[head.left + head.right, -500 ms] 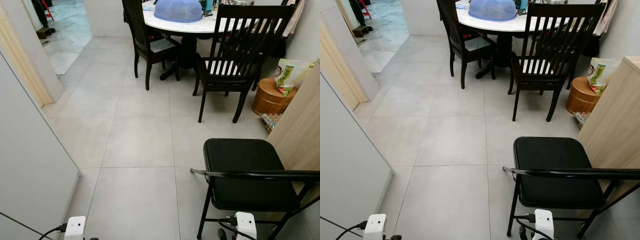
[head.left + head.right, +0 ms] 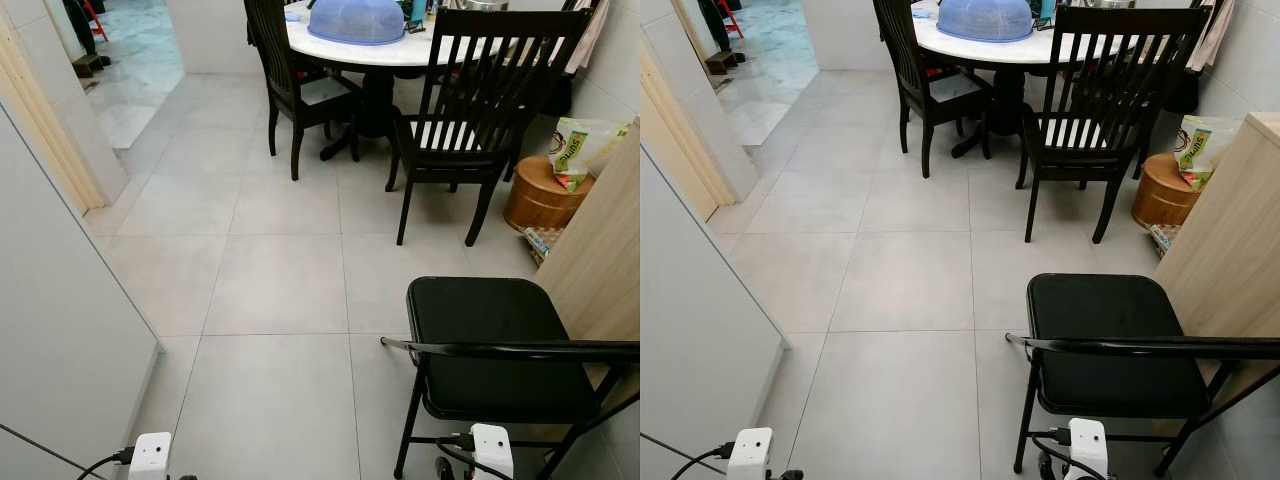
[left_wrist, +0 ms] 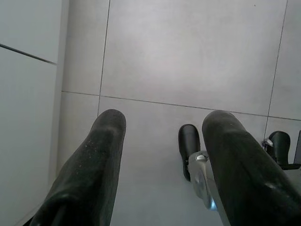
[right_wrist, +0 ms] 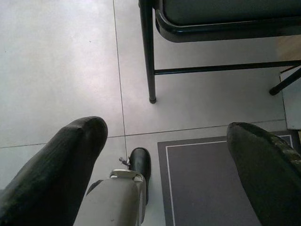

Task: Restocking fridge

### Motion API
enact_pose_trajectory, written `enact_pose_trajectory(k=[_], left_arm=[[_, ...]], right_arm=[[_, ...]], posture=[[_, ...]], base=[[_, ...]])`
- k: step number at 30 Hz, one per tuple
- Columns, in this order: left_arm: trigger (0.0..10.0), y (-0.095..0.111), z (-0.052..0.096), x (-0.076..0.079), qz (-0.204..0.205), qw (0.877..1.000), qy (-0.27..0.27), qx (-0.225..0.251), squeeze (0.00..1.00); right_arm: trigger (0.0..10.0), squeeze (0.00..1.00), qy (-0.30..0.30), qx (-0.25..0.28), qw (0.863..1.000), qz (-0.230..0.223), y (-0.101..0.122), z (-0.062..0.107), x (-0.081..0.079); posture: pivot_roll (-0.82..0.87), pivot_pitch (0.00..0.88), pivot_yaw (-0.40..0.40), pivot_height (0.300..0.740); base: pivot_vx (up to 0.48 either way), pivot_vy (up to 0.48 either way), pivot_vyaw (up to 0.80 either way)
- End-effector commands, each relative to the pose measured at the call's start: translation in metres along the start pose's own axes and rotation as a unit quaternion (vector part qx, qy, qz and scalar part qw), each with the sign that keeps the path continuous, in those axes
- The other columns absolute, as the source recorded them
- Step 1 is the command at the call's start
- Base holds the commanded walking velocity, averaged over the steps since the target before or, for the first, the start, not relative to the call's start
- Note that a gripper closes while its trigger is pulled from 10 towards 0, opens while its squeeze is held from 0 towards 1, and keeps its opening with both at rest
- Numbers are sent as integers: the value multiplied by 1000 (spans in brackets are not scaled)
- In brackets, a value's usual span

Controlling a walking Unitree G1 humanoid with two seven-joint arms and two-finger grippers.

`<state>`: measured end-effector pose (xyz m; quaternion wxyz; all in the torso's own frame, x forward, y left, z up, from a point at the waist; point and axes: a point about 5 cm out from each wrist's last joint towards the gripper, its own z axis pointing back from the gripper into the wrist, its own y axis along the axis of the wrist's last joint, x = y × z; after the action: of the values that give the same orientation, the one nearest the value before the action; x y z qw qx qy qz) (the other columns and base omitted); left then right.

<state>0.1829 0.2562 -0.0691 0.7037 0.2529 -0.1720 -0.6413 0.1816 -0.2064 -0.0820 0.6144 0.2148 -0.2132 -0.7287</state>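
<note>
A tall white panel [image 2: 60, 330] with a dark seam [image 3: 28, 55] stands close on my left; it looks like an appliance front. Both arms hang low at my sides over the grey tiled floor [image 2: 280, 280]. My left gripper [image 3: 162, 125] points down at the tiles beside that panel, fingers apart with nothing between them. My right gripper [image 4: 169, 132] is open wide above the floor, near a leg of the black folding chair [image 4: 149, 70]. The white wrist housings [image 2: 150, 455] [image 2: 492, 450] show at the bottom of the head views. I see no food items near the grippers.
The black folding chair [image 2: 490, 340] stands close on my right against a light wooden cabinet side [image 2: 600, 270]. A grey mat [image 4: 211, 179] lies under my right arm. Ahead stand a white round table [image 2: 400, 52], dark chairs [image 2: 480, 120] and a wooden tub [image 2: 540, 195].
</note>
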Motion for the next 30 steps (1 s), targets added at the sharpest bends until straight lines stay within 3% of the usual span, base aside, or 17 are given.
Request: enact_pose_trajectory(k=[1,13,30], left_arm=[[10000,-44,4,28,17,997,-1,-82,0],[10000,-53,6,24,1,996,-1,-94,0],[10000,-45,5,21,-38,997,7,-74,0]], right_arm=[[10000,0,10,-11,998,55,12,-2,-3],[10000,0,19,-21,998,60,12,-3,-6],[10000,0,18,-24,998,57,12,-4,-9]], posture=[[53,0,-90,740],[49,0,-69,740],[47,0,-57,740]], base=[[0,0,0],[0,0,0],[0,0,0]])
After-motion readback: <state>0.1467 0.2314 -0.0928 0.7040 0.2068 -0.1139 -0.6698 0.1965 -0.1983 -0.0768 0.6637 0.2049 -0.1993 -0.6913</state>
